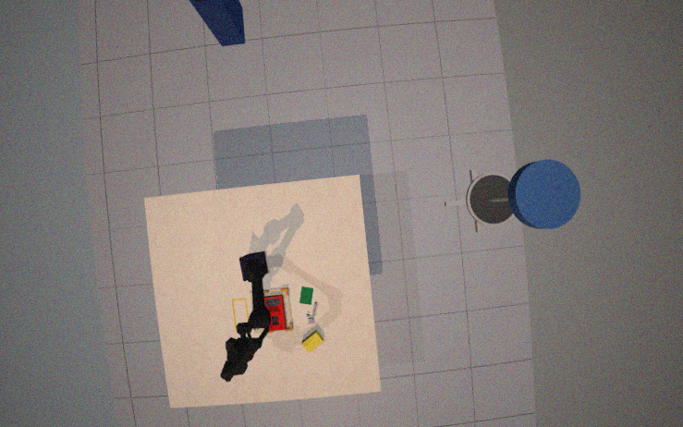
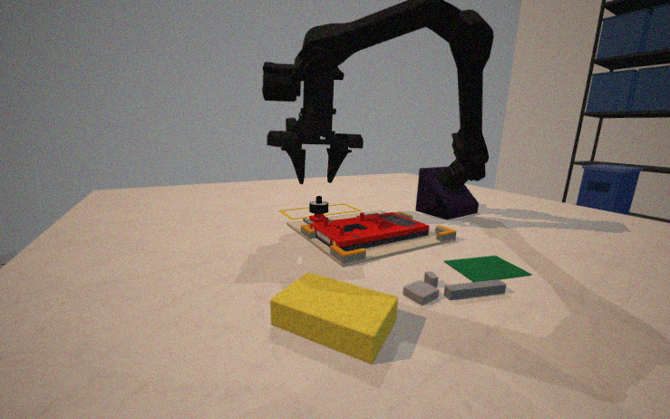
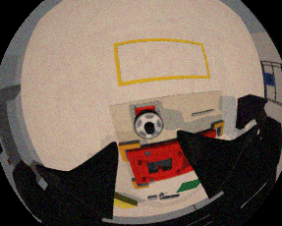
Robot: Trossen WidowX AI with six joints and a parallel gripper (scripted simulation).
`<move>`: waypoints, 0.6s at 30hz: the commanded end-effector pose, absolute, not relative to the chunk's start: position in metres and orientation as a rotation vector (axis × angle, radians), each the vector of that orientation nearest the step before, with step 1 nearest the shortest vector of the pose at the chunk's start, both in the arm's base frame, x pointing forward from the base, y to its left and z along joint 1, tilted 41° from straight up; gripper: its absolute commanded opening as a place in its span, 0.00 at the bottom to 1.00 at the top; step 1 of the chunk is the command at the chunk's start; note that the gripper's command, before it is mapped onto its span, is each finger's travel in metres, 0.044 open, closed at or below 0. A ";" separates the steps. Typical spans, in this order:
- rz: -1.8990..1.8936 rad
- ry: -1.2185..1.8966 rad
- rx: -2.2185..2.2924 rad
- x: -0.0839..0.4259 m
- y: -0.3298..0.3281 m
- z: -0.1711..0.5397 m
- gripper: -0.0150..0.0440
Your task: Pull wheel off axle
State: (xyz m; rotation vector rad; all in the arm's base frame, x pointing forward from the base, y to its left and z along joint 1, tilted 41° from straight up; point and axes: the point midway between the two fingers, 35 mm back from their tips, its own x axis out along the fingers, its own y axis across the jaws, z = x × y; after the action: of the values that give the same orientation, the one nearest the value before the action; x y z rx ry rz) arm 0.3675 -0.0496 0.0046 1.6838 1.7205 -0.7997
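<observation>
The wheel [image 2: 318, 207] [image 3: 143, 130] sits on the upright axle [image 2: 319, 199] [image 3: 149, 128], whose black tip stands out above it, at the far left corner of the board. The wheel's top is pale with grey spots in the wrist view. The marked area, a yellow outline [image 2: 287, 217] [image 3: 162, 78], lies on the table just beyond the board. My gripper [image 2: 315, 181] [image 3: 147, 141] is open and empty, pointing down above the wheel with a gap between fingertips and axle. In the top view the arm hides the wheel and part of the outline [image 1: 233, 312].
A red block assembly [image 1: 281, 323] [image 2: 379, 228] [image 3: 172, 169] with pegs lies beside the wheel on a board [image 2: 394, 248] with orange-topped corner brackets. Nearer the exterior camera are a yellow block [image 1: 312, 341] [image 2: 332, 312], small grey pieces [image 2: 475, 289] and a green sheet [image 1: 306, 295] [image 2: 488, 267].
</observation>
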 end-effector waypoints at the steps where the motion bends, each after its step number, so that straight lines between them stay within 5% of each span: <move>1: -0.805 1.739 1.683 0.365 -0.030 -0.015 0.76; 9: -0.803 1.741 1.684 0.360 -0.013 -0.034 0.76; 13: -0.804 1.747 1.675 0.360 -0.015 -0.031 0.58; 18: -0.804 1.747 1.675 0.360 -0.015 -0.031 0.53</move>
State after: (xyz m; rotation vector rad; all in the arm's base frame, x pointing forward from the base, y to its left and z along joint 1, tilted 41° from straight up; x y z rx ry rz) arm 0.3603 -0.0155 -0.0311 1.6764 1.7451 -0.8042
